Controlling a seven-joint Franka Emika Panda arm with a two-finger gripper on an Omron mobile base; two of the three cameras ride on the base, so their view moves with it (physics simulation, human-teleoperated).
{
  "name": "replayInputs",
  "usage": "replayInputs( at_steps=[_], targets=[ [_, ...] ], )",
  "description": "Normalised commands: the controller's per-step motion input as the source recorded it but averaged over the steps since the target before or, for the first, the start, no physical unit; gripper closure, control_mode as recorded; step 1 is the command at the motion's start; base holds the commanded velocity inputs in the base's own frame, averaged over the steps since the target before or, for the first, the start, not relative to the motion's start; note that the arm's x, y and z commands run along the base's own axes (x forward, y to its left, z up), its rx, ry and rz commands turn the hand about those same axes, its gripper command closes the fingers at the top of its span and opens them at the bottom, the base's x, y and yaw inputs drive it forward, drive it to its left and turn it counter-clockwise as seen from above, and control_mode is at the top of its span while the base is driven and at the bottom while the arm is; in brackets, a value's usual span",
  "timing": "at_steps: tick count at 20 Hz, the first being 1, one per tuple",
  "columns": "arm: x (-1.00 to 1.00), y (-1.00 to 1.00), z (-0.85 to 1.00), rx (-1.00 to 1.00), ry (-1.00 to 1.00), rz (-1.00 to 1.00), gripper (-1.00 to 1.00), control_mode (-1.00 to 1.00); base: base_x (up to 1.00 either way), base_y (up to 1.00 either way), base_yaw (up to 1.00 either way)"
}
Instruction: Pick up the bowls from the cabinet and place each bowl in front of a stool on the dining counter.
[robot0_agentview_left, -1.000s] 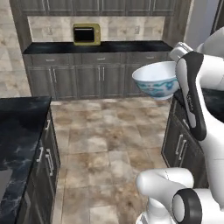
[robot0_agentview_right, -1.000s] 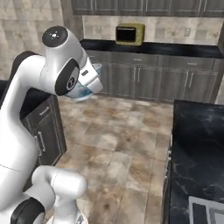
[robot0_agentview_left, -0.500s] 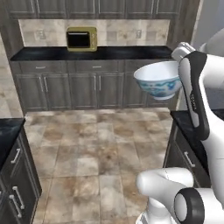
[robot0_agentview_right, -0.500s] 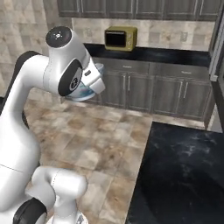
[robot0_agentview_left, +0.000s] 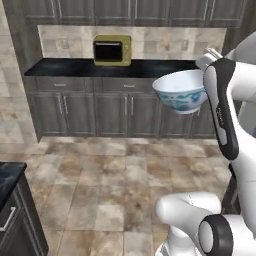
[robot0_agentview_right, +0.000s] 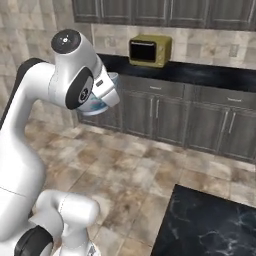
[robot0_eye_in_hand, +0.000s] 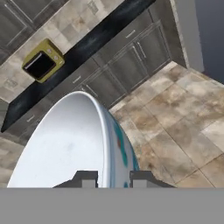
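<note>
While the white robot arm with dark joints (robot0_agentview_left: 227, 115) stands tall over the brown stone tile floor (robot0_agentview_left: 115, 180), its gripper (robot0_eye_in_hand: 113, 178) is clamped on the rim of the deep white bowl with the blue flower pattern (robot0_agentview_left: 181, 92) — one dark finger tip (robot0_eye_in_hand: 85, 178) sits inside the bowl and the other sits outside, with the thin wall of the bowl pinched between them.

From the left base view the bowl hangs high in the air, open side up, well above the floor and touching nothing but the hand. From the right base view the same bowl (robot0_agentview_right: 97, 102) peeks out from behind the arm's big white upper part (robot0_agentview_right: 75, 75), so most of it is hidden there.

Far behind the bowl runs a long black counter top (robot0_agentview_left: 75, 67) on grey cupboards with thin silver handles (robot0_agentview_left: 95, 112). On that counter sits a small yellow-green microwave oven with a dark door (robot0_agentview_left: 112, 50), in front of a tan tiled wall (robot0_agentview_left: 160, 45).

Low in the right base view you can see a corner of the black marble top with white veins (robot0_agentview_right: 210, 225) — the bowl is well apart from it
</note>
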Motion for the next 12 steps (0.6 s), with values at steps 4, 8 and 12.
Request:
replayInputs(
  at_steps=[4,8,12],
  targets=[
    [0.00,0.00,0.00,0.00,0.00,0.00,1.00,1.00,1.00,0.00,0.30],
    [0.00,0.00,0.00,0.00,0.00,0.00,1.00,1.00,1.00,0.02,0.46],
    [0.00,0.00,0.00,0.00,0.00,0.00,1.00,1.00,1.00,0.00,0.58]
  ],
)
